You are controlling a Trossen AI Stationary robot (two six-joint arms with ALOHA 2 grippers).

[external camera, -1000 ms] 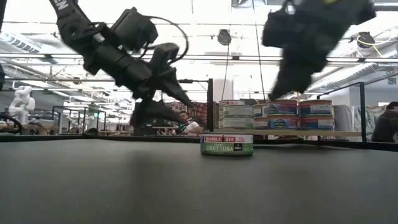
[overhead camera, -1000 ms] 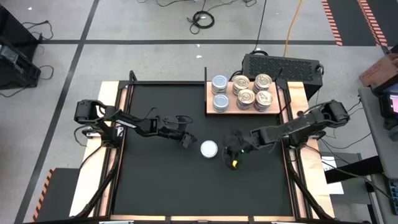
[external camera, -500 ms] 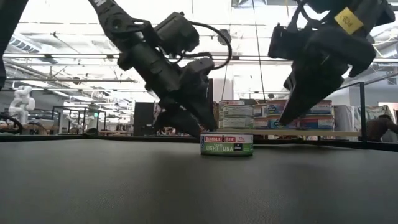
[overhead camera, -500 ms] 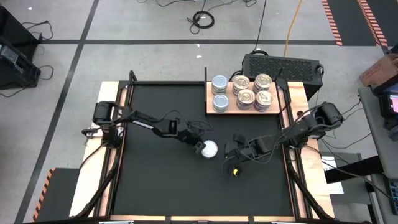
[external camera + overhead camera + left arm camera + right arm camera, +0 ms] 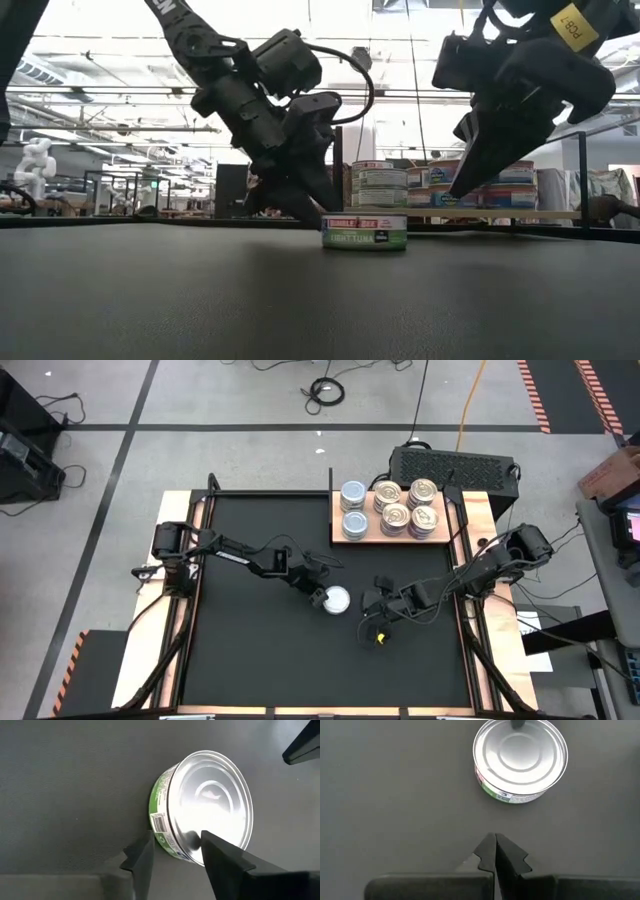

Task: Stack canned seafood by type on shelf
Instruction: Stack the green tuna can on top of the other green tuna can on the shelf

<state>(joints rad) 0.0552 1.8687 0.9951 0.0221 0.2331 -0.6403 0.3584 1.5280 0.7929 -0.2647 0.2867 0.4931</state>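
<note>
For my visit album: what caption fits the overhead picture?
Left gripper reaching a lone tuna tin on the black mat; other tins wait on the wooden shelf.

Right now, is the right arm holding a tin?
No, the right gripper has its fingers shut on nothing, and the tuna tin sits apart on the black mat.

Shiny metal tin (image 5: 210, 805), glossy paper label; matt black mat (image 5: 260, 650) under it; pale grainy wood shelf (image 5: 336, 538) behind.
</note>
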